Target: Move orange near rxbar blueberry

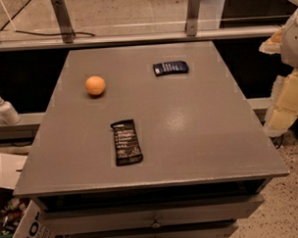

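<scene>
Sitting at about ten o'clock on the grey table (198, 134), the orange (95, 85) rests alone, well apart from the rxbar blueberry (171, 68), which lies flat near twelve o'clock by the far edge. The bar's white lettering is too small to read. A longer black wrapper (126, 142) lies flat at about seven o'clock, nearer the front edge, its text equally hard to make out.

The tabletop is matte with a soft glare right of centre; below its front edge run drawers (152, 215) with small knobs. Beyond the far edge a metal rail (136, 38) with two posts crosses the scene, and a dark cable (53, 32) trails on the pale floor behind it. At nine o'clock, off the table, a white pump bottle (5, 109) stands on a low ledge. A cardboard box (30, 228) at the lower left is cut off (only a few letters show).

At three o'clock the gripper (288, 104) hangs beside the table's right edge, clear of everything on it, largely cropped by the border; whether it is open or closed cannot be told.
</scene>
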You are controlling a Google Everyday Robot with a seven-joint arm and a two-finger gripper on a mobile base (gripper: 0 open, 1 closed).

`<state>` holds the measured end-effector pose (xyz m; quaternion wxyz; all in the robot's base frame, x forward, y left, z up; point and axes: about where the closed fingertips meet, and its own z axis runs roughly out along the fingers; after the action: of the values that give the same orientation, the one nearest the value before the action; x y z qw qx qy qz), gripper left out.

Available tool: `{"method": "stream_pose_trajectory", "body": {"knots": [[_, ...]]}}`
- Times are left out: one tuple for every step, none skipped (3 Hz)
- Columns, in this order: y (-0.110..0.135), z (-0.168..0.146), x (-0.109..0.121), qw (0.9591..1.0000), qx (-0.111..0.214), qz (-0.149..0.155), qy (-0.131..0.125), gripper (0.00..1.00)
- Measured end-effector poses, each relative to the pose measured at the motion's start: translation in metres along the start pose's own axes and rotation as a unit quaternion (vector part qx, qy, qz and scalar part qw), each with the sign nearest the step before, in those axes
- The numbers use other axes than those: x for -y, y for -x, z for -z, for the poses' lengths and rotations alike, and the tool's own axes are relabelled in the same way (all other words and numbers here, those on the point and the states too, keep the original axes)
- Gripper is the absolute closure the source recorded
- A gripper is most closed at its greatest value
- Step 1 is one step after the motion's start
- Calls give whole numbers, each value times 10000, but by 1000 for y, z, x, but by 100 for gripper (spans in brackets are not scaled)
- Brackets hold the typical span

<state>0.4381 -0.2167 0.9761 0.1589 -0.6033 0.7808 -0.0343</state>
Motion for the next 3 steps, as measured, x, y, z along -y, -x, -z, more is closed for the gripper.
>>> {"method": "stream_pose_trajectory", "body": {"knots": [[0, 0, 0, 10000, 0, 0, -1, 0], [10, -8, 0, 9996, 277, 15, 45, 0], [39, -37, 2, 9962, 811, 28, 317, 0]]}}
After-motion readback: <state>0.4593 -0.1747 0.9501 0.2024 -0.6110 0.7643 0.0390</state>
